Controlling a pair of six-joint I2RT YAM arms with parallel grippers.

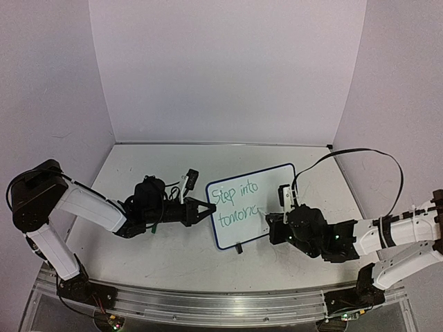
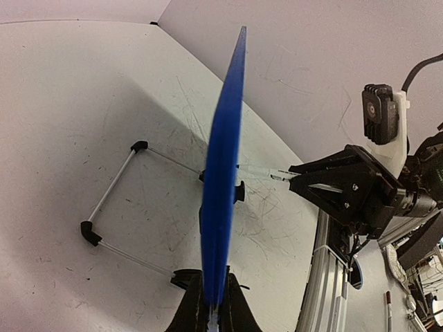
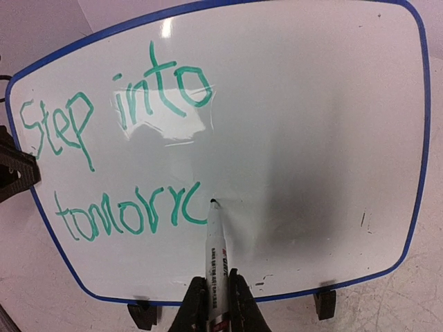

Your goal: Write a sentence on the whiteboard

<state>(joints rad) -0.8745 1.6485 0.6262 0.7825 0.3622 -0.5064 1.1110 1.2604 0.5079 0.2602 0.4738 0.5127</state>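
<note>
The whiteboard (image 1: 250,204) stands upright on the counter (image 1: 138,166), with the left hand (image 1: 206,209) clamped on its edge and, in front, the right hand (image 1: 270,221), whose marker (image 3: 216,256) touches its face. Behind it the wire stand (image 2: 112,188) sprawls — beyond that, open counter up to the walls (image 1: 221,69).

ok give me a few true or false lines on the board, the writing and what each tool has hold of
1. The left tool is shut on the board's edge. True.
2. The right tool is empty. False: it holds a marker.
3. The writing is red. False: it is green.
4. The marker tip sits just after the last letter of the second line. True.
</note>
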